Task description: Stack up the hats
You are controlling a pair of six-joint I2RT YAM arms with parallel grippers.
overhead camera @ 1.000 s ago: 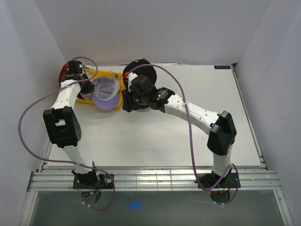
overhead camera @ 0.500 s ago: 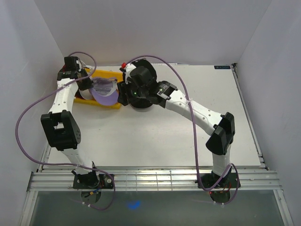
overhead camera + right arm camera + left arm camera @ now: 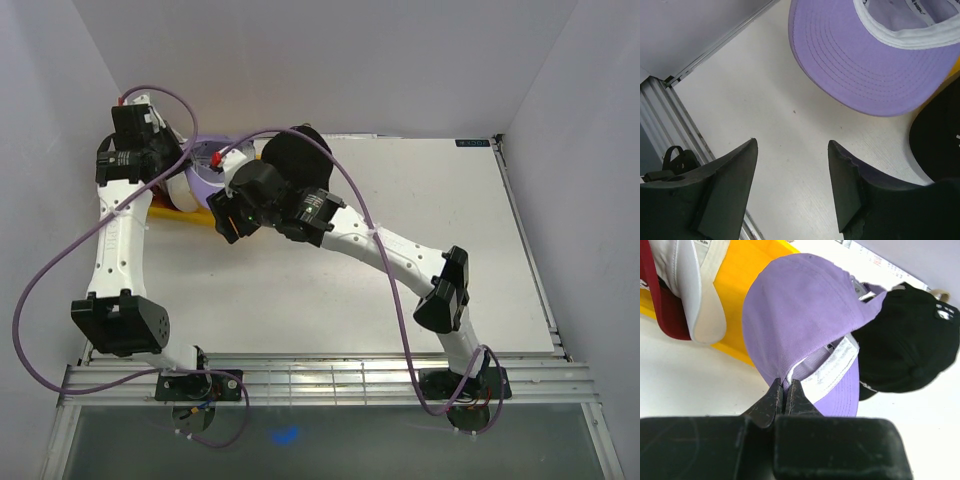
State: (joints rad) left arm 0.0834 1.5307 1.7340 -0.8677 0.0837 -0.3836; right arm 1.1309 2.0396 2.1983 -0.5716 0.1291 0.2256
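My left gripper (image 3: 784, 385) is shut on the rim of the lavender hat (image 3: 800, 315), pinching the fabric beside its white inner band. In the top view the lavender hat (image 3: 205, 178) hangs at the back left, between the two wrists. A black hat (image 3: 905, 350) lies just right of it. The white hat (image 3: 690, 285) and the red hat (image 3: 660, 310) sit together on the yellow tray (image 3: 747, 270). My right gripper (image 3: 792, 144) stands open above bare table, below the lavender brim (image 3: 865, 65), with nothing between its fingers.
The yellow tray (image 3: 195, 213) lies at the back left by the left wall. The black hat (image 3: 295, 155) sits behind the right wrist. A beige edge (image 3: 940, 292) peeks out behind the black hat. White table stretches to the right and front.
The left gripper shut on the lavender hat and lifted it up and back to the left, off the tray. The right gripper widened and swung left under the hat's brim.
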